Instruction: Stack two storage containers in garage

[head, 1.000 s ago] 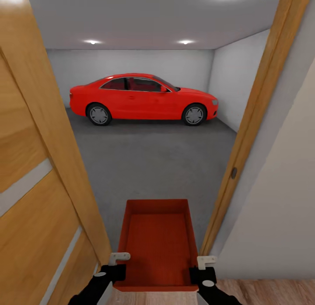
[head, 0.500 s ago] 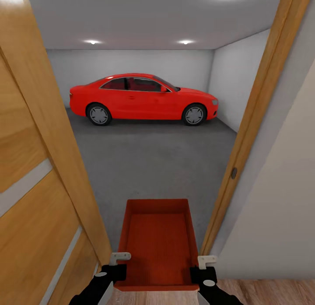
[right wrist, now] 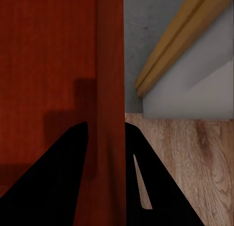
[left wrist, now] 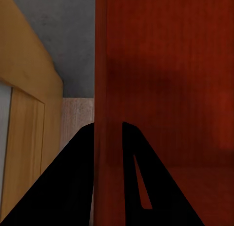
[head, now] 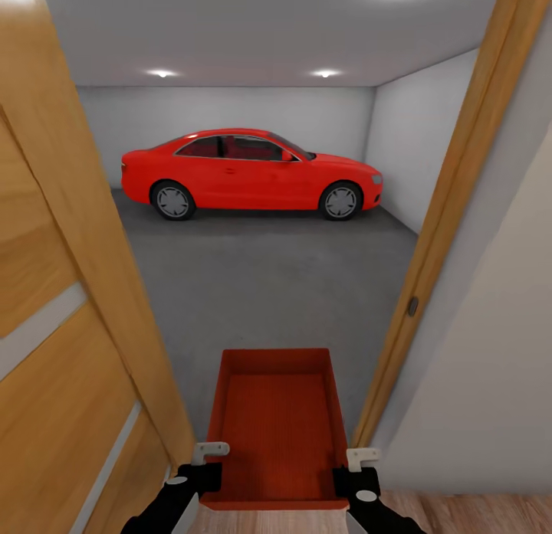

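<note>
Between the two grippers, at the threshold of the garage doorway, one orange-red storage container (head: 276,427) is carried level, its long axis pointing away from the robot into the garage. Its ribbed bottom is bare; nothing lies in it. The left gripper (head: 201,473) is clamped on the container's left wall near the near corner, and the left wrist view shows that wall (left wrist: 108,114) pinched between the two dark fingers (left wrist: 73,182), one inside the bin and one outside. The right gripper (head: 354,476) is clamped the same way on the right wall (right wrist: 109,89), with a finger (right wrist: 146,182) on each face of it.

Just outside the left fingers stands the open wooden door (head: 69,327), its leaf with pale inlaid stripes close alongside the container's left side. Just outside the right fingers rises the wooden door frame (head: 437,235), and beyond it a plain white wall (head: 491,350). The container sits in the gap between door and frame, touching neither as far as the head view shows.

Beyond the fingertips, well apart from the container, a red car (head: 249,174) is parked side-on against the far white wall. Dark grey concrete floor (head: 268,289) stretches from the car to the doorway. Under the right gripper lies light wood-plank floor (right wrist: 195,158), meeting the concrete at the sill. Recessed ceiling lights (head: 162,73) glow overhead.
</note>
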Available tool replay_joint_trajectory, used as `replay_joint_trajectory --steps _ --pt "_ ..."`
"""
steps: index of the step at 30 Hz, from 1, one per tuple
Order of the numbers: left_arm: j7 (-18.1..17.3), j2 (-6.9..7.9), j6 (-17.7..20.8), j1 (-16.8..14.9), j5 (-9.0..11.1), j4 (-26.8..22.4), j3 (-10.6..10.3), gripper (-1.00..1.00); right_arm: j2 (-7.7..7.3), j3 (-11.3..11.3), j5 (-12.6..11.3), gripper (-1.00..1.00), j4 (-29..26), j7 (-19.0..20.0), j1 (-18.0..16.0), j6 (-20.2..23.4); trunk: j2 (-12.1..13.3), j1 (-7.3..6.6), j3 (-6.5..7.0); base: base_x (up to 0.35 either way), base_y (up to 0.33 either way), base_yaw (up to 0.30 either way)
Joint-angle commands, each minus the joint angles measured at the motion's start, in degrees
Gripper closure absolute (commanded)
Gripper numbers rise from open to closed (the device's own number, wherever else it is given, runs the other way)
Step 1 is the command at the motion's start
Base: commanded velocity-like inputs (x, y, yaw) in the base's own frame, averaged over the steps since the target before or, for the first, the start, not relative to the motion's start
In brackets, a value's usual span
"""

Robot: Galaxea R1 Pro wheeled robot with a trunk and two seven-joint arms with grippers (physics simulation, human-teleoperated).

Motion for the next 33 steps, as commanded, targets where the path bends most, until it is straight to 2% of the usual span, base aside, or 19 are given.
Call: replay_joint_trajectory --steps 1,33 --pt "0.63 0.82 -0.19 0.0 -1.0 -0.27 -0.49 1.0 -0.58 -0.37 -1.95 1.0 0.31 -1.01 -0.09 -0.46 -0.09 0.05 -0.09 0.275 0.0 0.0" --pt "0.63 0.83 -0.2 0.01 -0.94 -0.17 -0.49 1.0 -0.57 -0.37 -1.95 1.0 0.31 -1.01 -0.07 -0.46 -0.09 0.05 -0.09 0.321 0.0 0.0"
